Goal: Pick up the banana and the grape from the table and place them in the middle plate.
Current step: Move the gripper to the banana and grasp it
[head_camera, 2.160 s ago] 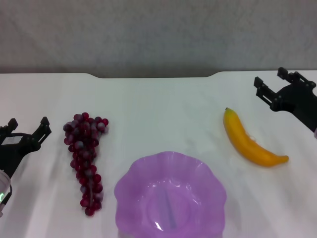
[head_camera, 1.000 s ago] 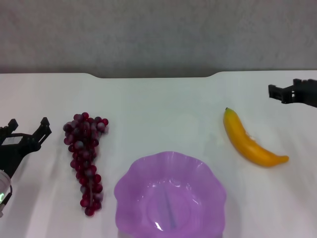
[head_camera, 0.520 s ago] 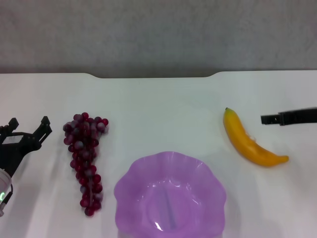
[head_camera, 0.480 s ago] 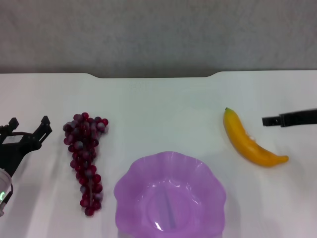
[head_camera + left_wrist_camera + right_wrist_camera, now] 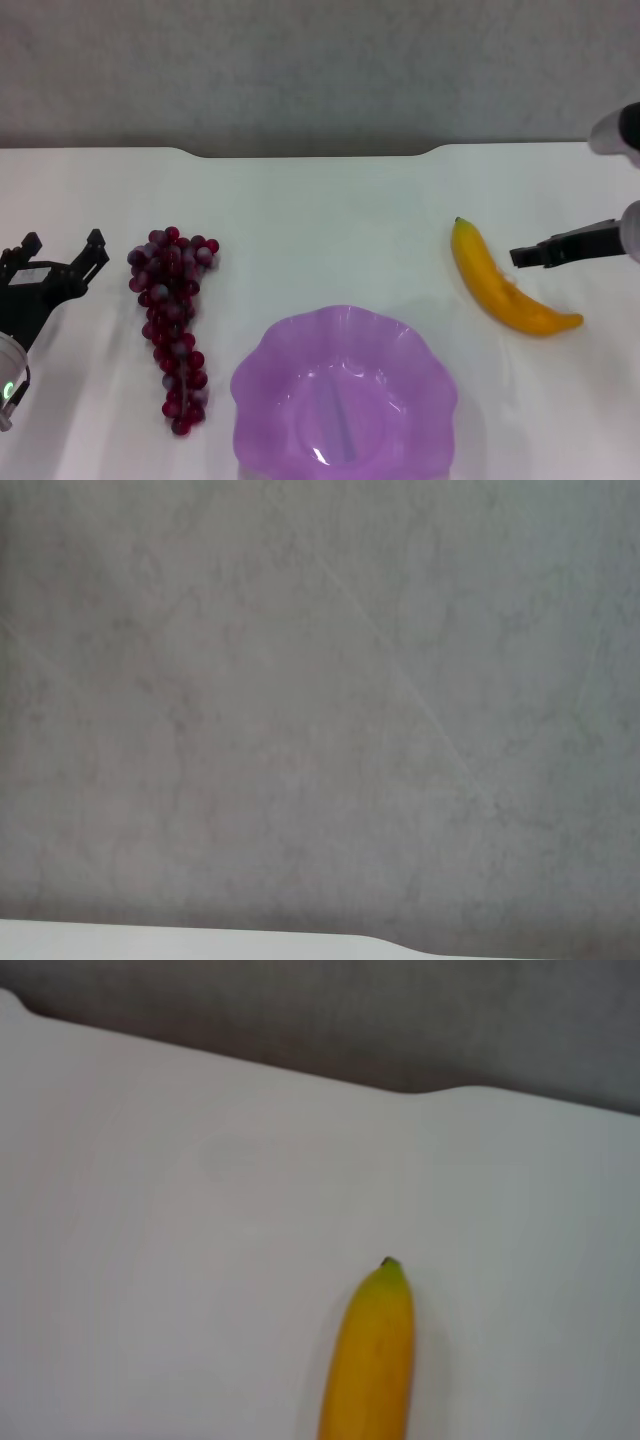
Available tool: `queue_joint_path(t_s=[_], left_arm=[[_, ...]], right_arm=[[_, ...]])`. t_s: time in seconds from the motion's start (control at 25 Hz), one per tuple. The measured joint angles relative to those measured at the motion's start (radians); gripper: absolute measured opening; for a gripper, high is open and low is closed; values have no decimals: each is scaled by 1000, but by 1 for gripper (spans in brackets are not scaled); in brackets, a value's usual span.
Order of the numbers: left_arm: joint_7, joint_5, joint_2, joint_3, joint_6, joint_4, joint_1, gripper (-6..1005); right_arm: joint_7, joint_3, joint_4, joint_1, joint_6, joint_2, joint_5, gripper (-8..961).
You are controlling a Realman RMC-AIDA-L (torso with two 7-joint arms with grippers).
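Note:
The banana (image 5: 505, 285) lies on the white table (image 5: 330, 220) at the right, its green tip pointing to the back; it also shows in the right wrist view (image 5: 375, 1360). The grape (image 5: 172, 315) bunch lies at the left. The purple middle plate (image 5: 262, 370) sits at the front centre, with nothing in it. My right gripper (image 5: 522, 256) hovers just right of the banana's middle, seen edge-on as one dark bar. My left gripper (image 5: 63, 243) is open and empty, left of the grape bunch.
A grey wall (image 5: 320, 70) rises behind the table's notched back edge (image 5: 310, 153). The left wrist view shows only that wall (image 5: 320, 700) and a strip of table (image 5: 150, 940).
My right gripper has turned edge-on, come down from the back right and moved left to beside the banana. The left gripper, the fruit and the plate have stayed in place.

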Motion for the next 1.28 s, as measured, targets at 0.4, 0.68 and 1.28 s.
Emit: queue_joint_path(t_s=[0.4,0.68,1.28], left_arm=[[-10,4,-1,0,0,1,-3,893],[-12,6,-1,0,-1,2,-10,892],[-12,6,-3,0,-2,0,-10,892]], right_arm=[[-96,-44,-149,47,-103,8,84,694],[-135,-112,-196,54,-133,10,147,694],[-137,-158,-251,58,-174,4,165,690]])
